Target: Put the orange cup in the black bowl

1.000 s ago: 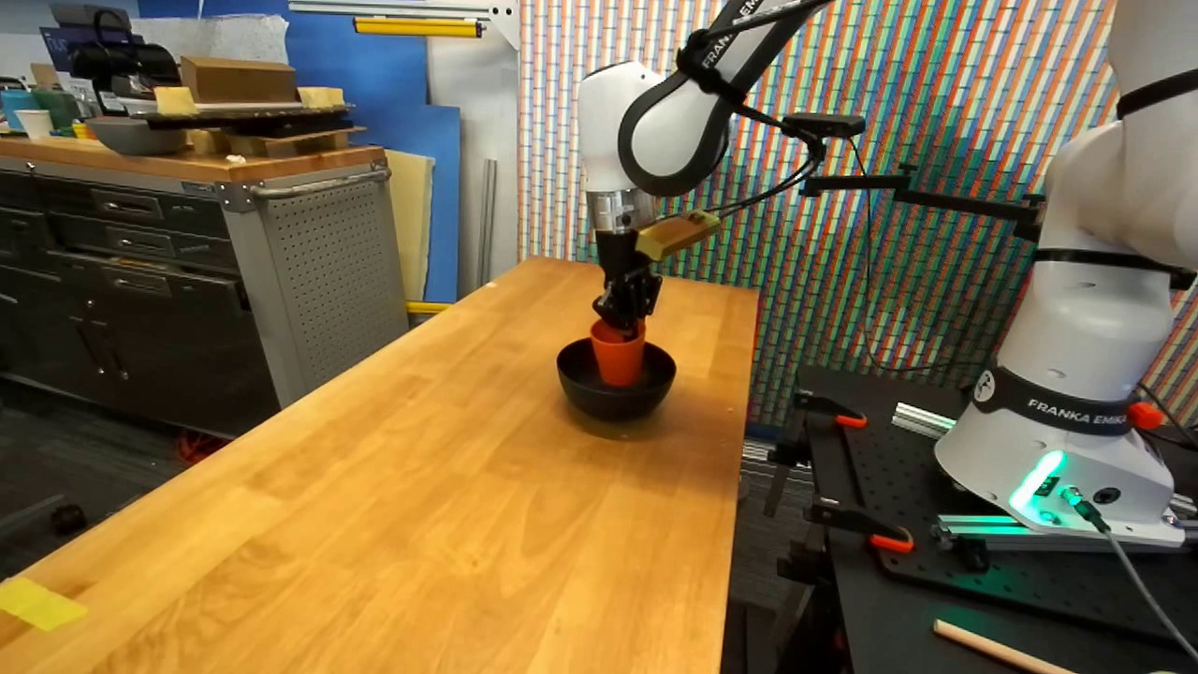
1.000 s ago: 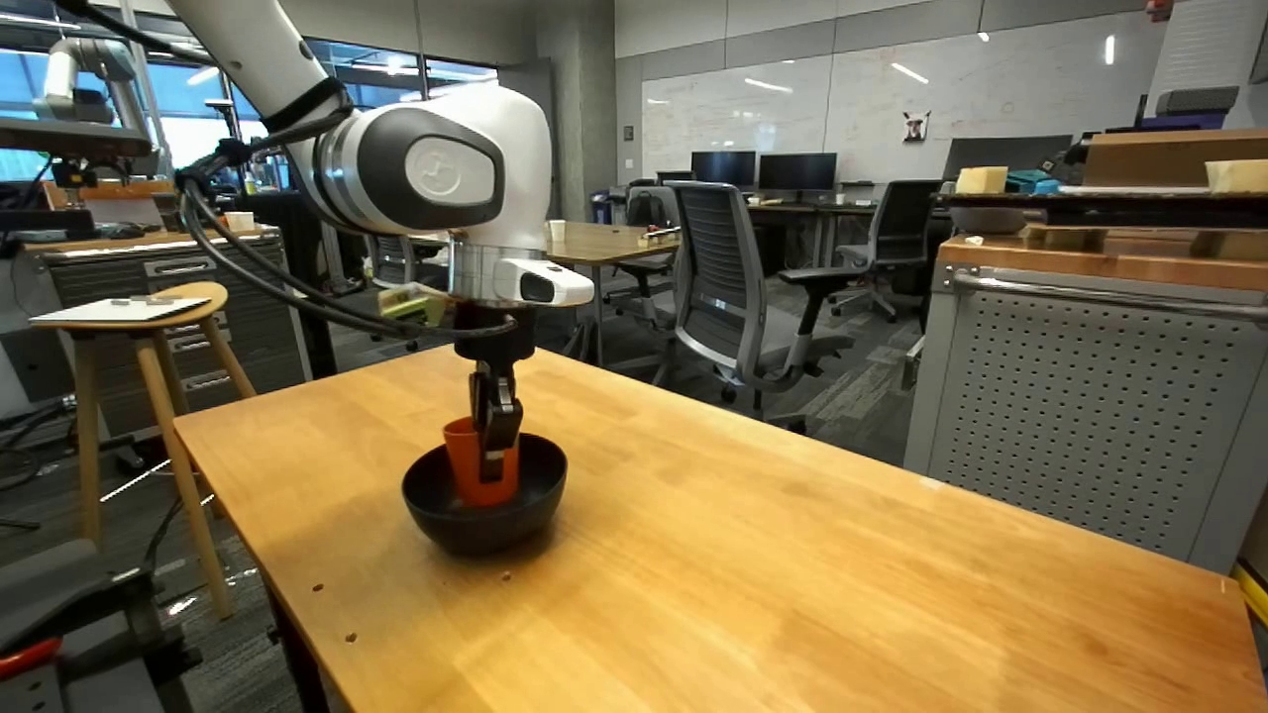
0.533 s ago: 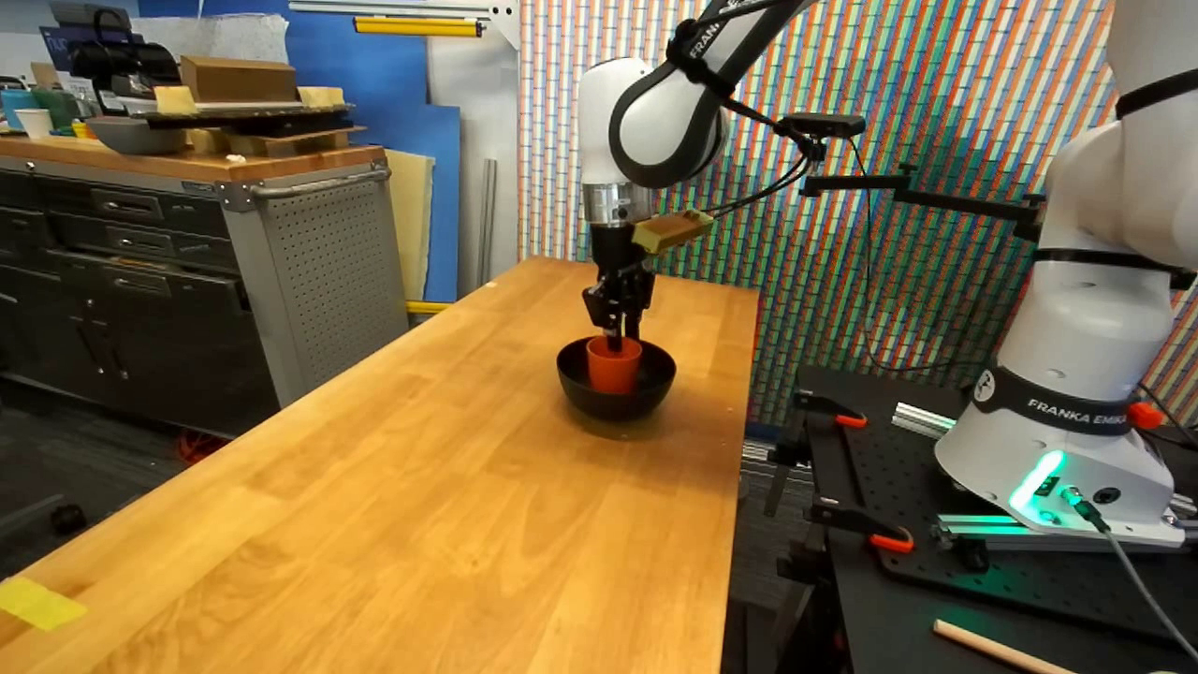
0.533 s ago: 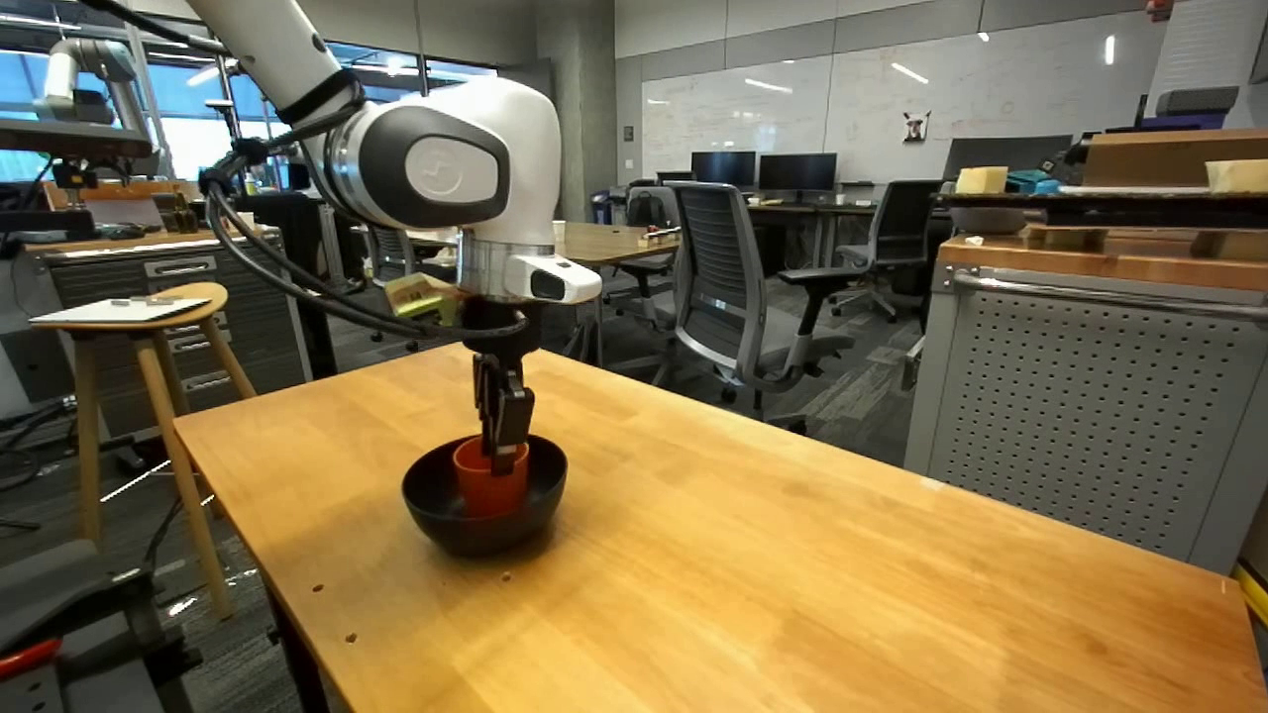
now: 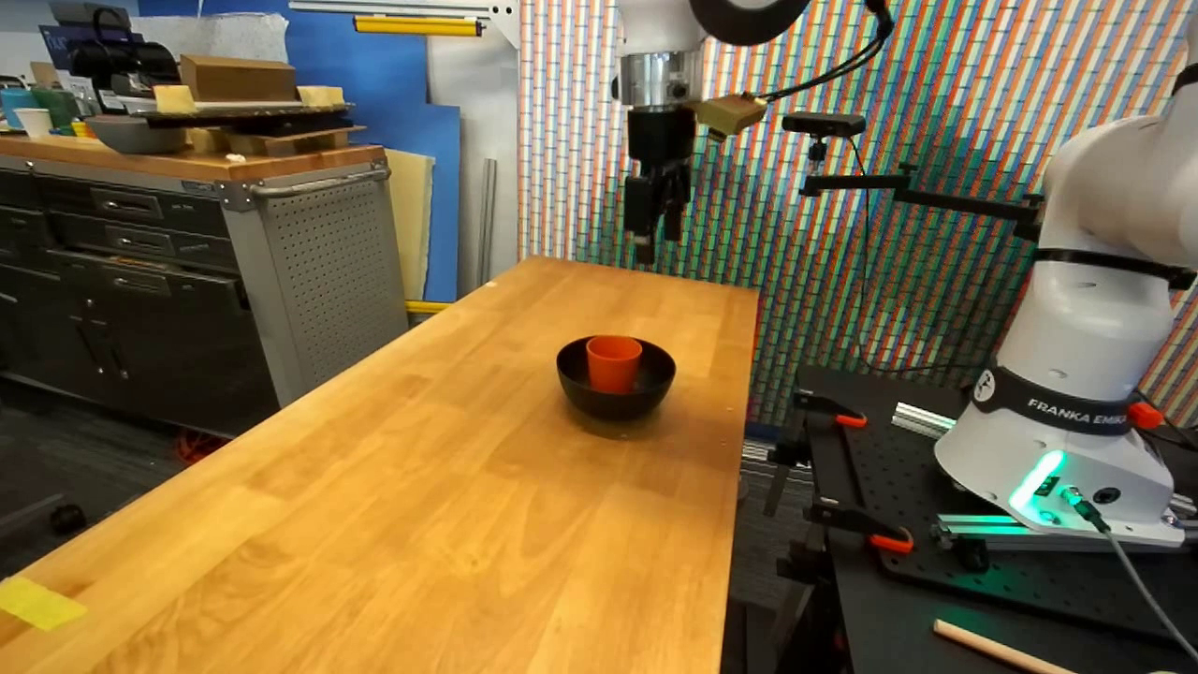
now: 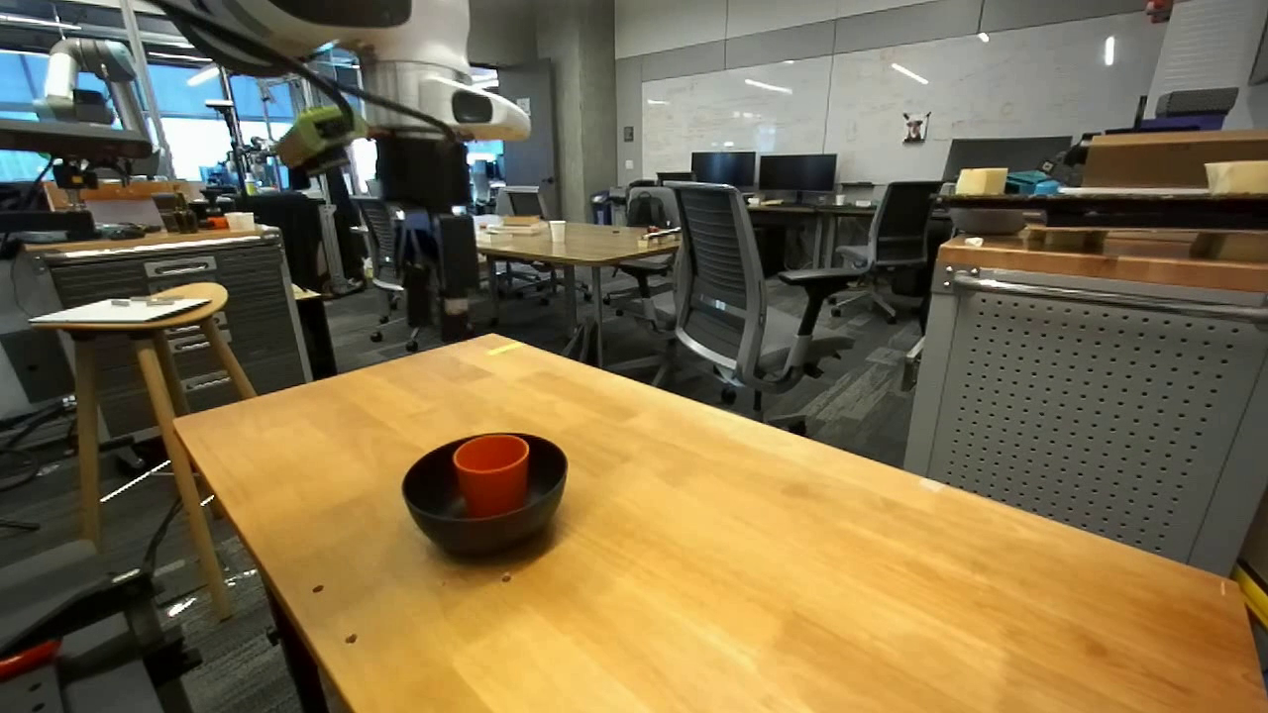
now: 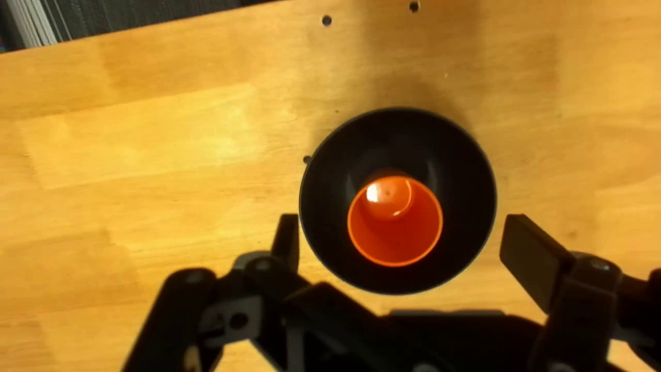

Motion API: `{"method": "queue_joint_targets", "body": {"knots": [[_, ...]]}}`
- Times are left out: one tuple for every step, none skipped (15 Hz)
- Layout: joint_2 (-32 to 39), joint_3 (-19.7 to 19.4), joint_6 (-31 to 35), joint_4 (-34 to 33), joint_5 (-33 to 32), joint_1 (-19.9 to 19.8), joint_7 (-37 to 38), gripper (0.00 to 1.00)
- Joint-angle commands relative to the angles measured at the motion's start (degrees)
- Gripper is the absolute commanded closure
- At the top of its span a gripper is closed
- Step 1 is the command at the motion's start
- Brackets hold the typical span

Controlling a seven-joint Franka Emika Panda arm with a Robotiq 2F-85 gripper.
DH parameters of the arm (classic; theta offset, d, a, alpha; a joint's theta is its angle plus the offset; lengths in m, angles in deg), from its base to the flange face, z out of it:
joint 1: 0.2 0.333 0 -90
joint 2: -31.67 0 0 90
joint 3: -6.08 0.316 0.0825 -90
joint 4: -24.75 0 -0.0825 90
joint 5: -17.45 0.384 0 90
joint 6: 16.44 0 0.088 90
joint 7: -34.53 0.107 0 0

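The orange cup [image 5: 614,367] stands upright inside the black bowl [image 5: 618,405] on the wooden table. Both exterior views show this pair, with the cup [image 6: 492,480] resting near the centre of the bowl [image 6: 485,538]. High above them, clear of the cup, hangs my gripper [image 5: 658,241], pointing down. From the wrist view I look into the hollow cup [image 7: 395,240], ringed by the bowl's dark inside [image 7: 465,206]. The jaws of my gripper [image 7: 402,227] are spread wide on either side of that view, and nothing is held between the fingers [image 7: 534,258].
The wooden table [image 6: 792,555] carries the bowl near one long edge. A camera [image 5: 824,124] on a bracket stands behind the arm. Beyond the table are an office chair [image 6: 728,277], a stool [image 6: 188,302] and a grey cabinet [image 6: 1080,396].
A second ago my fingers gripped the cup's wall, the cup sitting higher. It dropped lower into the bowl and was let go. My gripper has since opened and risen well above it.
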Motion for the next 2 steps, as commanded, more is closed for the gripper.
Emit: {"method": "queue_joint_targets", "body": {"knots": [[-1.7,1.1,-1.5,0.0,0.1,-0.4,-0.1,0.0],[-2.1,1.3,-1.4,0.2,0.1,-0.3,-0.1,0.0]]}}
